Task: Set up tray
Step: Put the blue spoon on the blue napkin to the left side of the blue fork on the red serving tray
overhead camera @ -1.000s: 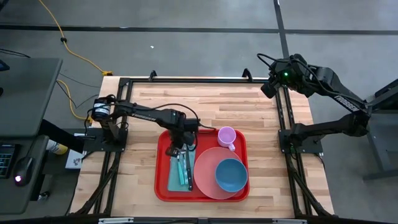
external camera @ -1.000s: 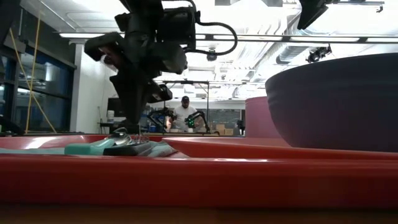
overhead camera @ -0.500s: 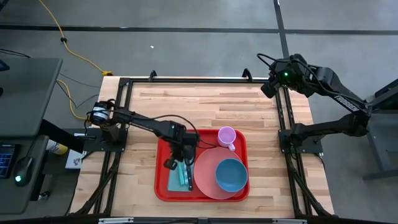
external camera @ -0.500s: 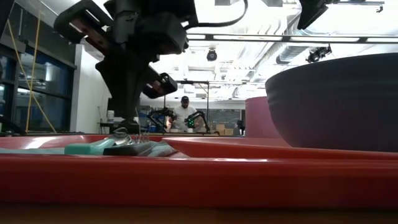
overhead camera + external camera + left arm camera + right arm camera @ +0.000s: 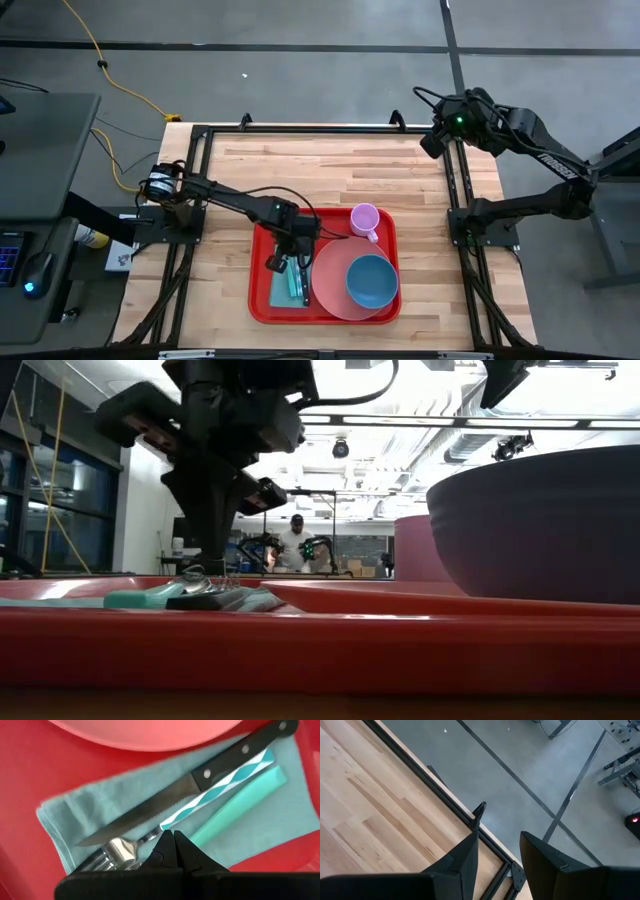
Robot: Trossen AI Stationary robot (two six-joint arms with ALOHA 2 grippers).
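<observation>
The red tray (image 5: 262, 300) lies on the table's near middle. On its left part lies a teal napkin (image 5: 70, 815) carrying a black-handled knife (image 5: 165, 802), a teal-striped fork (image 5: 117, 851) and one other teal-handled piece (image 5: 240, 800). A pink plate (image 5: 328, 280) with a blue bowl (image 5: 371, 281) fills the tray's right part. A pink cup (image 5: 365, 220) stands at its far edge. My left gripper (image 5: 173, 841) is shut, pointing down over the fork's neck. My right gripper (image 5: 498, 850) is open, high over the table's far right corner. My left gripper points down with shut fingertips (image 5: 165, 845) just over the fork's neck and its striped teal handle (image 5: 200, 802). Whether the tips touch the cutlery, I cannot tell. The cutlery lies flat on the napkin.
Bare wooden table (image 5: 330, 170) spreads beyond the tray toward the far edge and to both sides. A black frame (image 5: 200, 140) rims the table. In the low view a person (image 5: 297, 540) sits far off in the room behind.
My left gripper has moved toward the table's near edge, staying above the napkin and cutlery, and has shut from slightly open. The cutlery and napkin lie as before.
</observation>
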